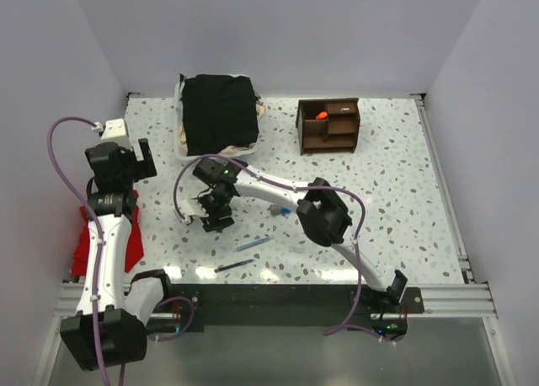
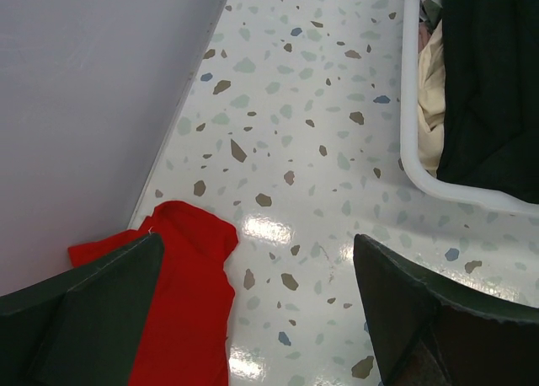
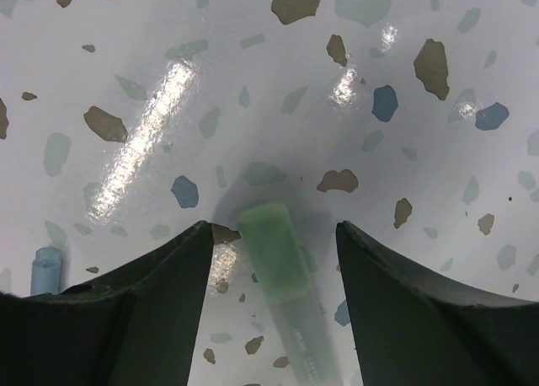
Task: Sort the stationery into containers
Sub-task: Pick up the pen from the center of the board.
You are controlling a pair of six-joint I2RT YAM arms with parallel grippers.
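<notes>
While your right tool (image 3: 274, 227) hangs partly open, the pale green pen (image 3: 282, 285) lies on the counter (image 3: 253, 74) squarely between its fingers, long axis crossing the closing line, a gap on either side. Your left tool (image 2: 257, 260), spread wide, is well apart.

The left arm (image 1: 105, 234) reaches forward along the left side from its base at the near left. The left tool (image 1: 135, 160) is carried high, tilted down, with its fingers (image 2: 84, 310) spread to their widest. The right arm (image 1: 328, 226) stretches from the near right toward the left-centre, elbow bent. The right tool (image 1: 216, 220) points straight down, held low, its fingers (image 3: 126, 318) parted.
</notes>
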